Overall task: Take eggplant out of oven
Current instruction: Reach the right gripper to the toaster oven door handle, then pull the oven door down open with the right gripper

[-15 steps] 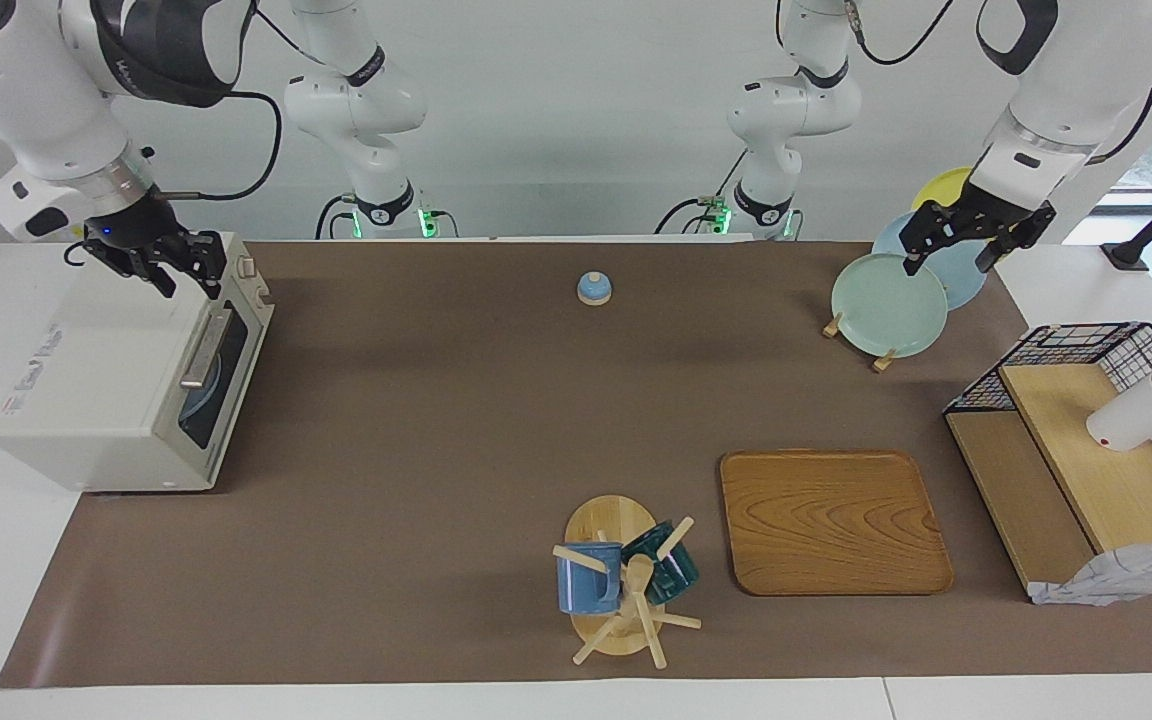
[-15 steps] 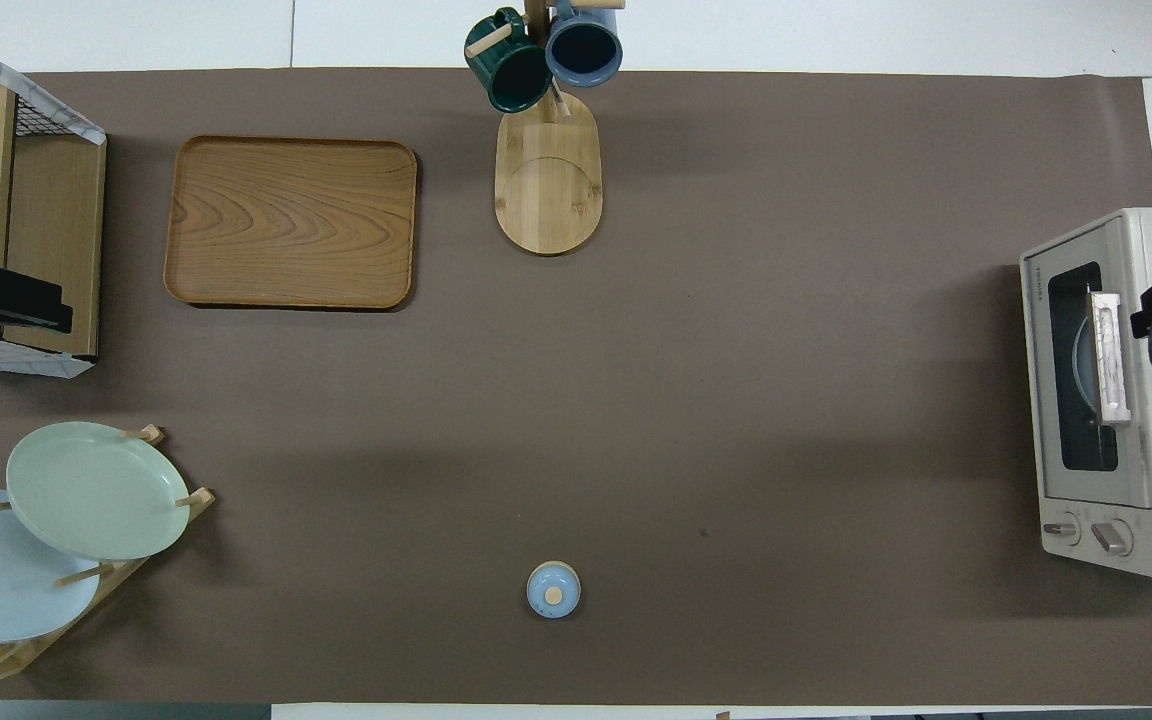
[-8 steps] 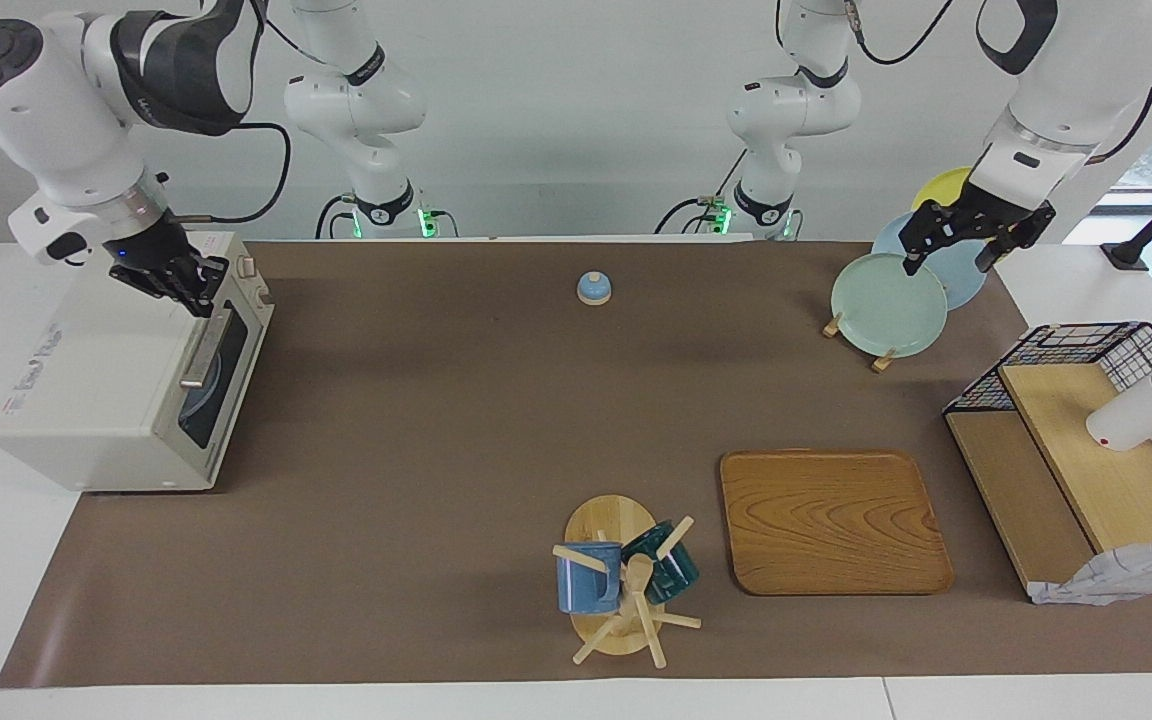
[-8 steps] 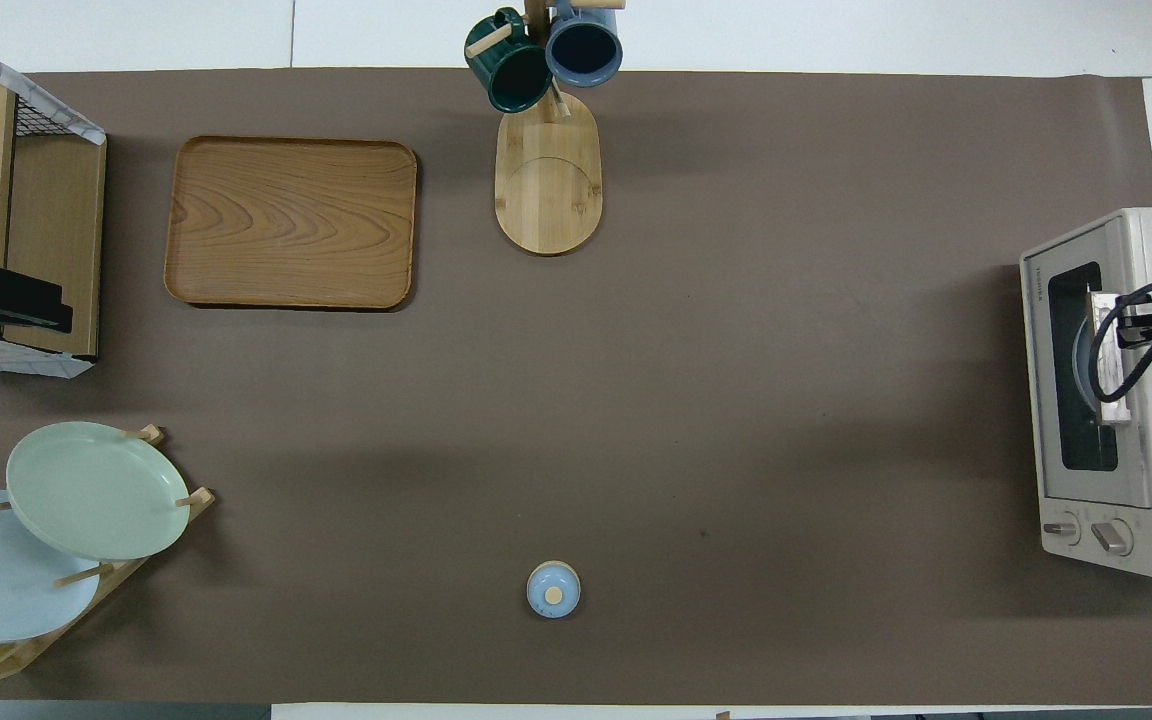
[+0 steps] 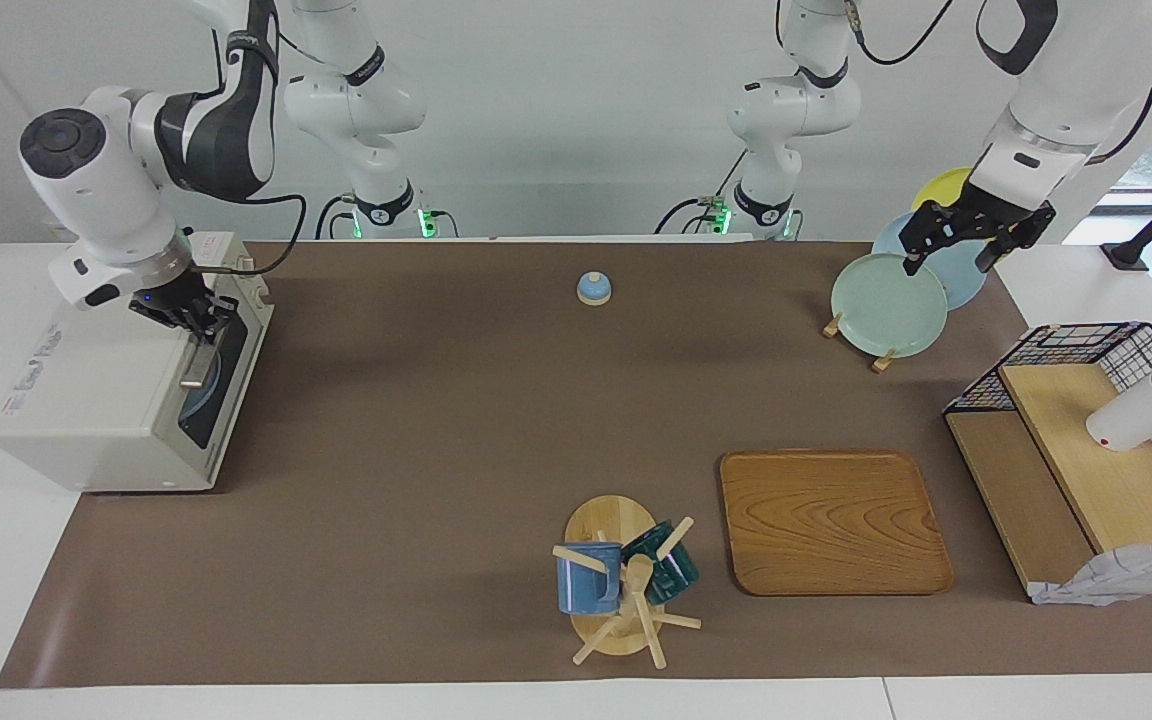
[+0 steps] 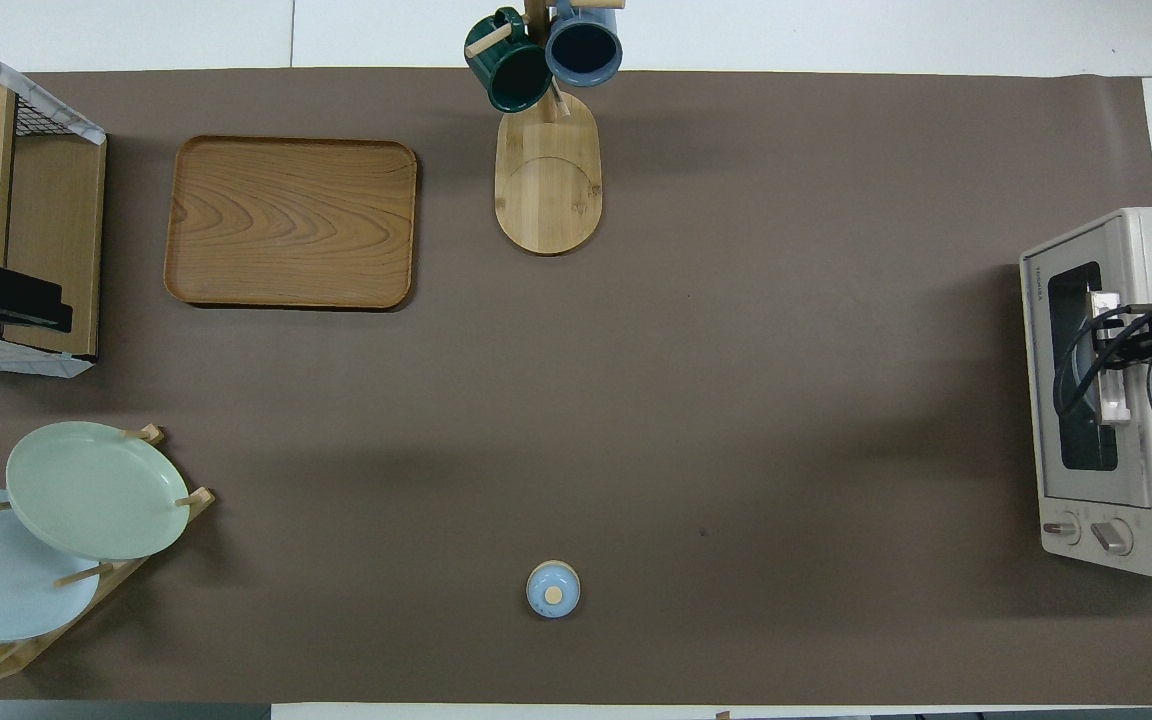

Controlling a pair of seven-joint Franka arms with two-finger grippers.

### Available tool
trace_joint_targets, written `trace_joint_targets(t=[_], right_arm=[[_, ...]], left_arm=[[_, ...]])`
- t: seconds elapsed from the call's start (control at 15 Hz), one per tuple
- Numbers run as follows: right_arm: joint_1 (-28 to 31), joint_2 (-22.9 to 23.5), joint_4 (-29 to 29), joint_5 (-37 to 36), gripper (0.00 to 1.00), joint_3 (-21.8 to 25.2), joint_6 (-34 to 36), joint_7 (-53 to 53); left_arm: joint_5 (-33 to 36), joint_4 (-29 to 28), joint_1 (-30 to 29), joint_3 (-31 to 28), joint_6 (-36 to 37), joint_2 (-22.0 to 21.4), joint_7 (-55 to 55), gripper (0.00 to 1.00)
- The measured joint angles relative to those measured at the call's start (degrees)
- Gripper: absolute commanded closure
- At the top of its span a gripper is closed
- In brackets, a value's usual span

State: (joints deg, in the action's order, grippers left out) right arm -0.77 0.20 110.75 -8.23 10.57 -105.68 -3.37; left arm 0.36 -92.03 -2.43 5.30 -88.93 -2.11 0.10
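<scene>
Two end effectors show: the right end effector point(image 5: 198, 318) sits at the handle point(image 5: 199, 362) of the closed oven point(image 5: 86, 400), grip unclear; the left end effector point(image 5: 976, 243), fingers apart, waits by the wooden shelf.

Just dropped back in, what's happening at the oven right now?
The right end effector is at the handle of the toaster oven, whose door is not yet open. No eggplant shows; only a blue dish can be made out through the glass. The left end effector waits by the wooden shelf.
</scene>
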Motion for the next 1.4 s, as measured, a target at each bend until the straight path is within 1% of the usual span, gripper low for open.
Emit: trace_joint_targets(t=[0.67, 0.93, 1.2, 1.4], right_arm=[[-0.5, -2.1, 4.3, 0.0, 1.0, -0.4, -4.9, 1.1], [-3.8, -3.4, 8.5, 0.4, 1.0, -0.9, -9.4, 5.9], [-6.1, -2.0, 12.0, 2.2, 1.0, -1.9, -14.5, 7.9], [-7.3, -0.6, 15.2, 3.5, 1.0, -2.1, -20.7, 8.2]], left_arm=[[0.0, 0.0, 0.0, 0.0, 0.0, 0.0, 0.0, 0.0], [0.0, 0.0, 0.0, 0.0, 0.0, 0.0, 0.0, 0.0], [0.0, 0.0, 0.0, 0.0, 0.0, 0.0, 0.0, 0.0], [0.0, 0.0, 0.0, 0.0, 0.0, 0.0, 0.0, 0.0]])
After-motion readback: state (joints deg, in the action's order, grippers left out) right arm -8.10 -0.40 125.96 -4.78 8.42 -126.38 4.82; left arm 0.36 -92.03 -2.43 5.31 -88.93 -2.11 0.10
